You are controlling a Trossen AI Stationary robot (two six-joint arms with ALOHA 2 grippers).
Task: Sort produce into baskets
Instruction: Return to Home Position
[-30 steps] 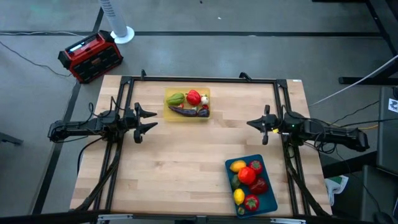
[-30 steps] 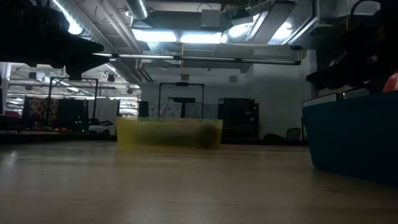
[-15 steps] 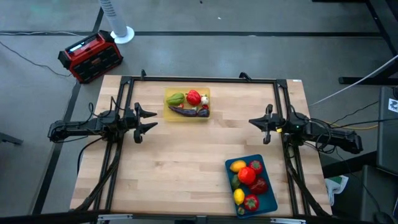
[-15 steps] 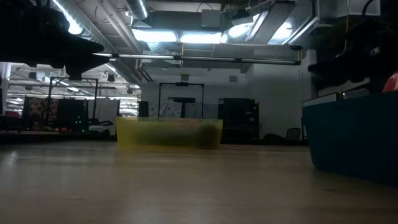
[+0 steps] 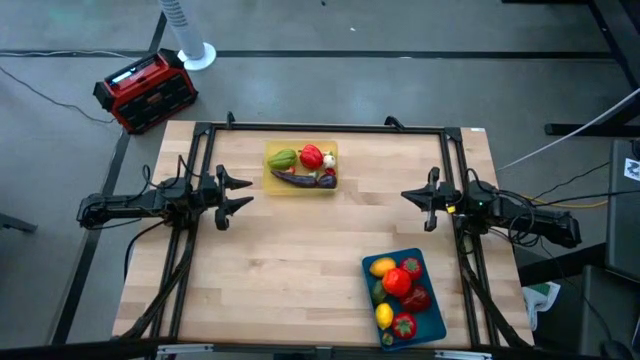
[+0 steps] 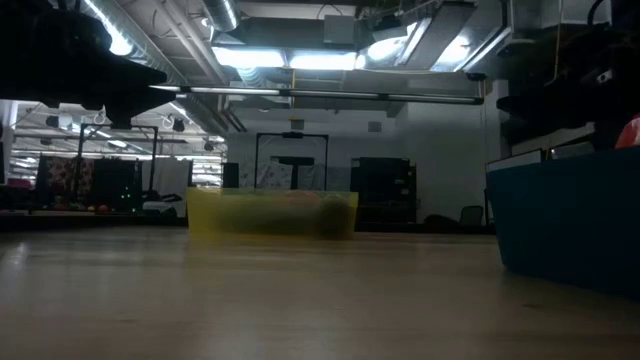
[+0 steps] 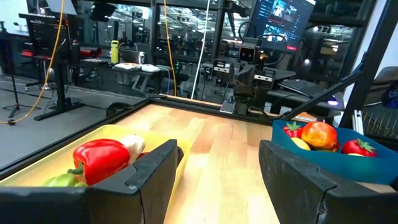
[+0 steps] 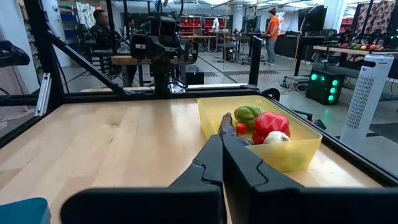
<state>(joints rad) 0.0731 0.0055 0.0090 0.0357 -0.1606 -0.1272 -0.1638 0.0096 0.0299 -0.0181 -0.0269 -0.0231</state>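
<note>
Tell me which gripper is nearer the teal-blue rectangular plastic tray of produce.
Right. The right gripper is just past the teal-blue tray's far end, on the table's same side; the left gripper is at the opposite side.

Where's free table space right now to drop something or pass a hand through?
Free: the wide middle of the light wooden table, between the left gripper and right gripper, on the near side of the translucent yellow tray; also the whole near-left area beside the teal-blue tray. Crowded: both trays, packed with toy produce.
</note>
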